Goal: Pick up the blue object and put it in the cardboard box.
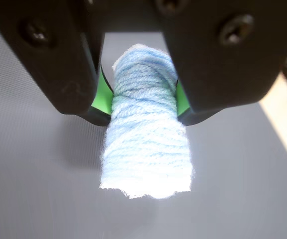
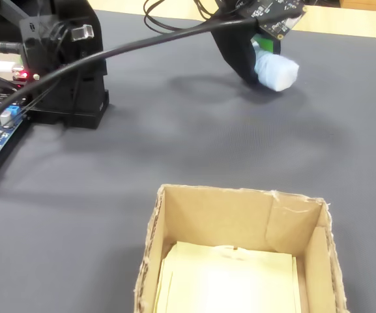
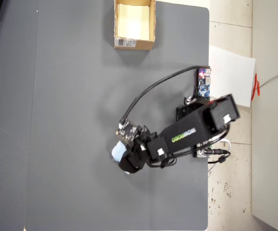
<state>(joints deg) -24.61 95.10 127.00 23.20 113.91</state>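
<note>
— Up close at the wrist: clenched on the blue object [image 1: 145,139], black tool [image 1: 144,97] squeezing its upper half between green pads [image 1: 102,94], lower end hanging free over the grey worktop [image 1: 34,189]. Looks like wound pale blue yarn from here. No sign of the cardboard box from this angle.

— From the fixed camera instead: cardboard box [image 2: 240,215] in the foreground, open side up, pale yellow inside. Tool [image 2: 266,65] far behind it, blue object [image 2: 277,72] poking out, held clear of the worktop [image 2: 174,143] with a shadow beside it.

— And from overhead?

— Whole layout only there: cardboard box [image 3: 134,42] at the top edge of the worktop [image 3: 71,120], white label on its near side; blue object [image 3: 118,152] well apart from it, lower down, mostly hidden under the tool [image 3: 124,156]. White paper sheet [image 3: 230,79] off the worktop's right edge.

— Opening of the tool?

— Narrow, just the pinched width of the blue object.
</note>
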